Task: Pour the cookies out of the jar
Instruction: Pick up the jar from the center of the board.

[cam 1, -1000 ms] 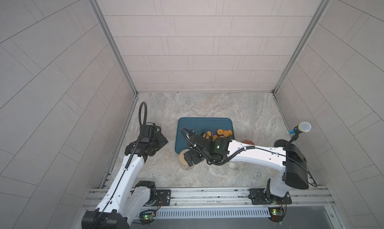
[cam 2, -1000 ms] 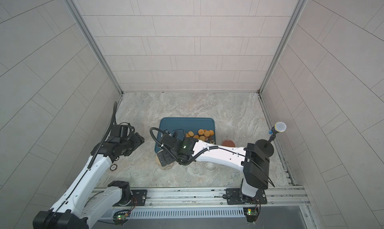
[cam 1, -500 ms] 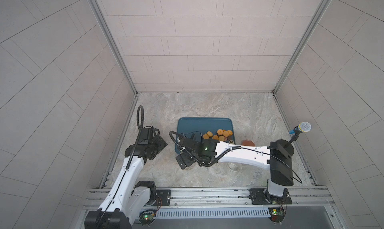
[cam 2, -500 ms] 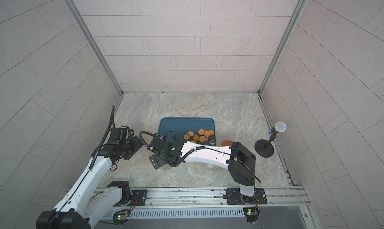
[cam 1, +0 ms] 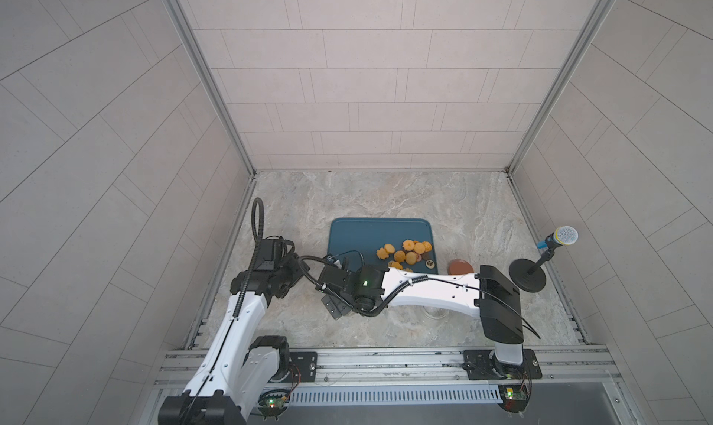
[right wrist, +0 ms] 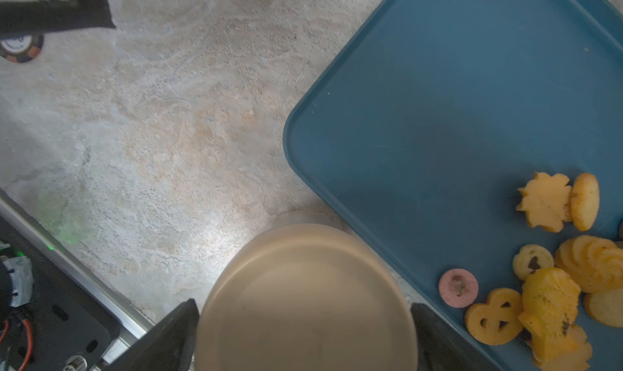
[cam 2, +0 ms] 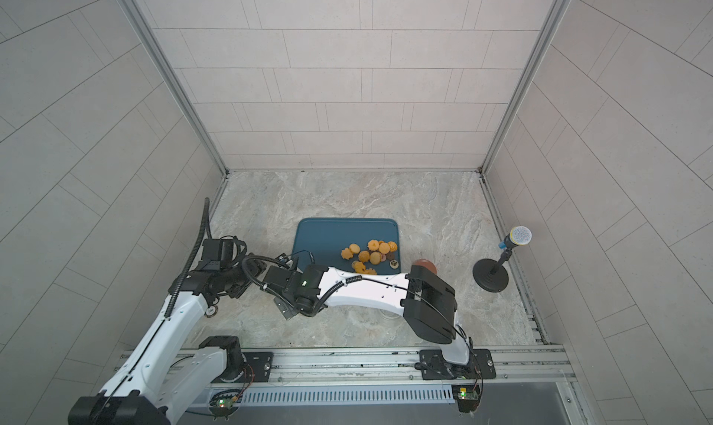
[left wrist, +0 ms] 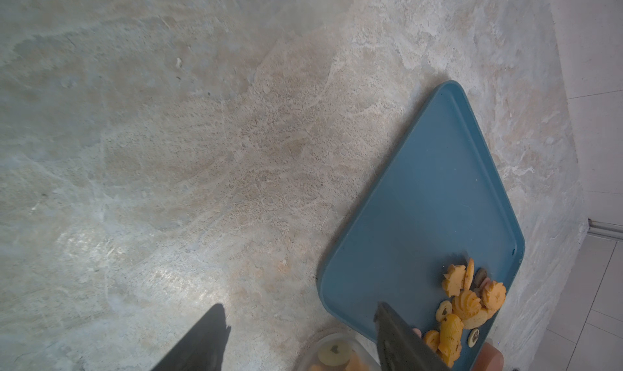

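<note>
In both top views, cookies [cam 1: 409, 251] lie clustered at the near right corner of the tray [cam 1: 359, 237]. Left wrist view: left gripper [left wrist: 300, 307] spread wide and empty above the table [left wrist: 168, 150]; more cookies show inside the jar [left wrist: 337, 356]. Right wrist view: right gripper [right wrist: 303, 306] clamped on the jar, just beside the tray.

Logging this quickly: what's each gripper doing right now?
Left gripper: open, empty.
Right gripper: shut on the jar.
</note>
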{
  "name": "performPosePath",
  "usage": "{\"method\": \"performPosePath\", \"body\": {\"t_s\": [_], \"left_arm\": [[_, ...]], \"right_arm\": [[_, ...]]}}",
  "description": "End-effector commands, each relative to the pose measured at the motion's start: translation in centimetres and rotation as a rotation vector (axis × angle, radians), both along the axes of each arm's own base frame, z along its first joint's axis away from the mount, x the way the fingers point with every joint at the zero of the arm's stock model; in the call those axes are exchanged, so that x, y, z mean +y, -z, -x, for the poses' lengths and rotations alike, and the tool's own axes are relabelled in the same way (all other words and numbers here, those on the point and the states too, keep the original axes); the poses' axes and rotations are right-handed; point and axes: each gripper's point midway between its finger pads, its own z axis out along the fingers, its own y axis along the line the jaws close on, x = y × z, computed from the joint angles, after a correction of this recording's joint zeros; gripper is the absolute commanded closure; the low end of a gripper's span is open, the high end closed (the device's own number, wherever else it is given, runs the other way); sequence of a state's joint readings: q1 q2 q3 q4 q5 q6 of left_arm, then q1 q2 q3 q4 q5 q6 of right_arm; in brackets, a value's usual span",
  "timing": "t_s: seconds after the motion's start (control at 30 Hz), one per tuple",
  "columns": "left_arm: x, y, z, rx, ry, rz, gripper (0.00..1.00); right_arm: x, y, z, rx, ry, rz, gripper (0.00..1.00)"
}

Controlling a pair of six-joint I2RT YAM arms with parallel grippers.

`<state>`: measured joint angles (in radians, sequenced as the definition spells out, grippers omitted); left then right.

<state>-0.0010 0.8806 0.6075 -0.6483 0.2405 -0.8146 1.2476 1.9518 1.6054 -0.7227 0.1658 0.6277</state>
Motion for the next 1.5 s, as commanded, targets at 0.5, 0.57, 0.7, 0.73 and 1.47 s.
{"method": "performPosePath", "body": {"t_s": [0.5, 0.57, 0.7, 0.73, 1.47], "left_arm": [[0.4, 1.0, 0.9, 0.017, -0.017, -0.006, 0.25], [0.4, 1.0, 0.9, 0.012, -0.017, -0.005, 0.25], [0.5, 0.6, 0.8, -0.005, -0.019, -0.008, 0.25], [0.5, 0.5, 0.7, -0.013, -0.021, -0.006, 0.24], [-11.7, -9.6, -3.5, -0.515, 0.477, 0.141, 0.19]], "right_arm": [[-0.4, 1.6, 0.2, 0.007, 0.02, 0.025, 0.52], [-0.6, 0.6, 0.1, -0.001, 0.028, 0.008, 0.82], [-1.4, -3.2, 0.0, -0.036, 0.047, -0.043, 1.0], [-1.6, -4.4, 0.0, -0.044, 0.05, -0.058, 1.0], [-19.1, -16.0, -4.3, -0.013, 0.431, -0.311, 1.0]]}}
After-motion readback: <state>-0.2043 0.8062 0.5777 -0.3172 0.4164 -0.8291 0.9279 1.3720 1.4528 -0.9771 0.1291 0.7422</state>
